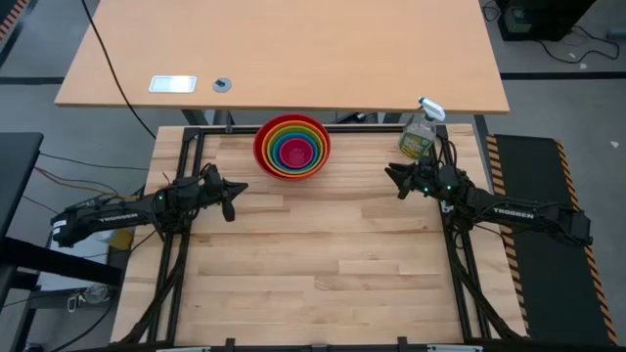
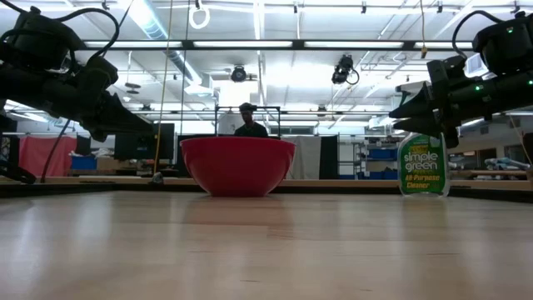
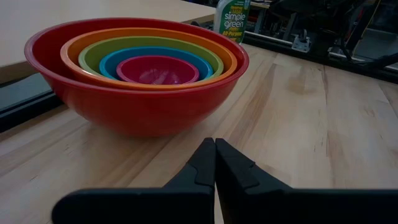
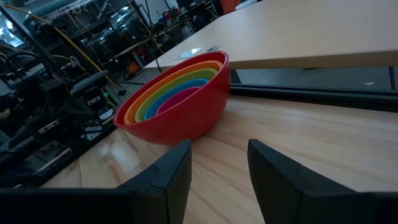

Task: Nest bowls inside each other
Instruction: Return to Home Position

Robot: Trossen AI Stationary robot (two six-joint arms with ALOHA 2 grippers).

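The bowls point(image 1: 291, 147) stand nested near the table's far edge: red outermost, then orange, lime green, blue, and magenta pink innermost point(image 3: 157, 68); the red bowl rests on its base on the table. My left gripper point(image 1: 233, 199) hovers at the table's left, shut and holding nothing, its fingertips point(image 3: 214, 146) pointing toward the bowls. My right gripper point(image 1: 394, 180) hovers at the table's right, open with nothing between its fingers point(image 4: 217, 152), also facing the bowls point(image 4: 174, 102).
A clear spray bottle point(image 1: 419, 135) of greenish cleaner stands at the far right corner, just beyond my right gripper. A second, lighter tabletop point(image 1: 293, 49) lies past the far edge. The near half of the wooden table point(image 1: 313, 284) is bare. A person shows in the room behind point(image 2: 247, 121).
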